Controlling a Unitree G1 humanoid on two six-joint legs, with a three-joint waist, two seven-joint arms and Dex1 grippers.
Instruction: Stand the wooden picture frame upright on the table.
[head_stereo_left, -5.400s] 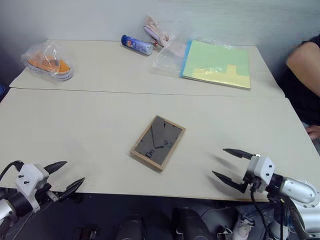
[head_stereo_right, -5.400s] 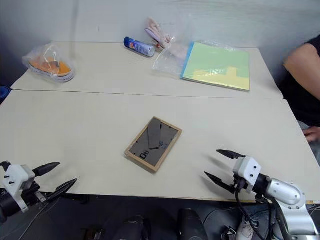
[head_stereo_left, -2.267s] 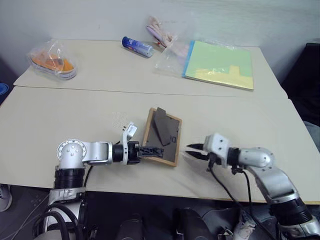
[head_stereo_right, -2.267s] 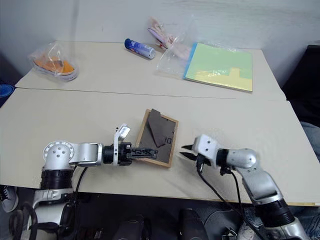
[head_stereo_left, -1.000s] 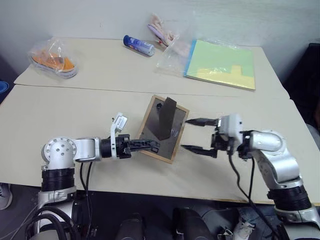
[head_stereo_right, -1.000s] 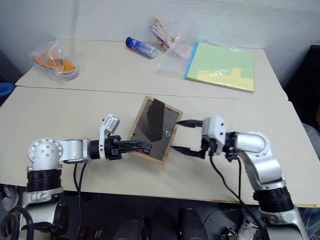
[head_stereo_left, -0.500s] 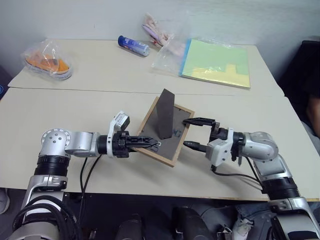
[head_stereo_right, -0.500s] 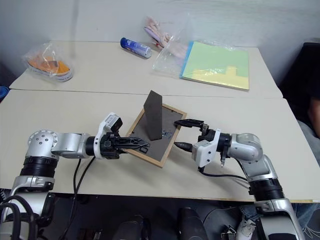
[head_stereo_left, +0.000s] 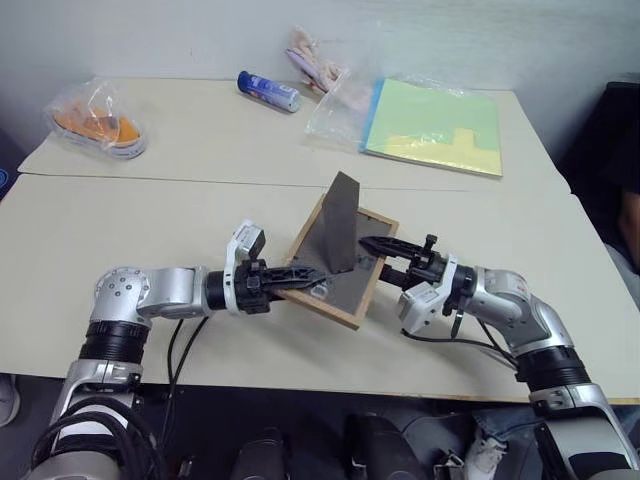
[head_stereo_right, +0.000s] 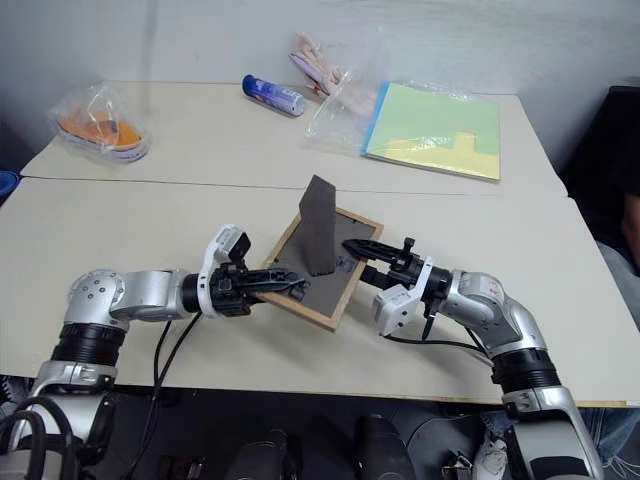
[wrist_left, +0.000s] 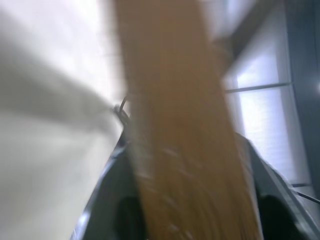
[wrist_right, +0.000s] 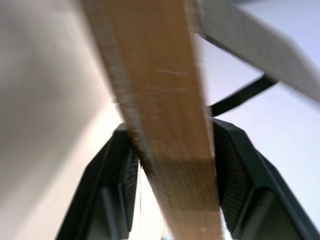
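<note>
Both end effectors pinch the wooden picture frame (head_stereo_left: 338, 262) mid-lift, left end effector (head_stereo_left: 305, 277) on its near-left edge, right end effector (head_stereo_left: 372, 250) on its right edge, tilted off the table (head_stereo_left: 150, 230) with easel stand (head_stereo_left: 340, 222) out; next, I'd judge, lower it onto frame-bottom and stand-tip.

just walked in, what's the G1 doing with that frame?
It is working the wooden picture frame with both arms, mid-table. The left hand grips the frame's left edge and the right hand is clamped on its right edge. The frame is tilted off the table, back panel up, with its dark easel stand folded out and sticking up. It is not yet standing by itself.
</note>
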